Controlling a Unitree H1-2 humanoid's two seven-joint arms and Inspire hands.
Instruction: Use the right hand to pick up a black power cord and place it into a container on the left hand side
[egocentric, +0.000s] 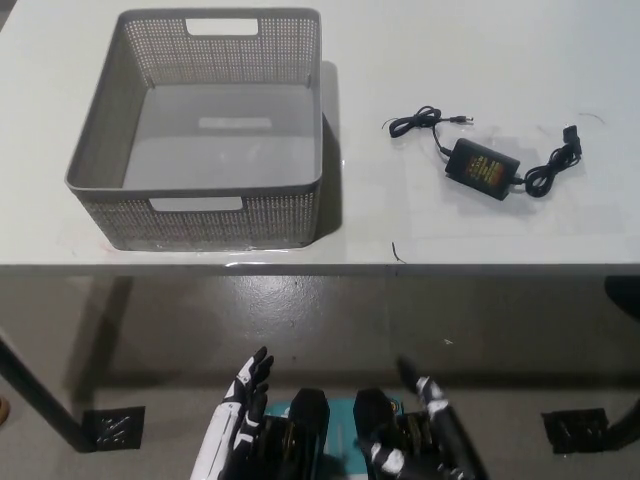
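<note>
Black power cord with brick adapter (484, 160) lies on the white tabletop (480, 60), well right of the empty grey perforated plastic basket (100, 150). White left hand (240, 415) and black right hand (430, 430) low below the tabletop edge, fingers spread, holding nothing.

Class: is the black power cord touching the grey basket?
Apart. The head view shows the power cord lying on the white table to the right of the basket, with bare tabletop plainly between them.

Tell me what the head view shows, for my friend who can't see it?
A black power cord lies on a white table, right of an empty grey basket. Both robot hands, left hand and right hand, are open below the table edge.
</note>
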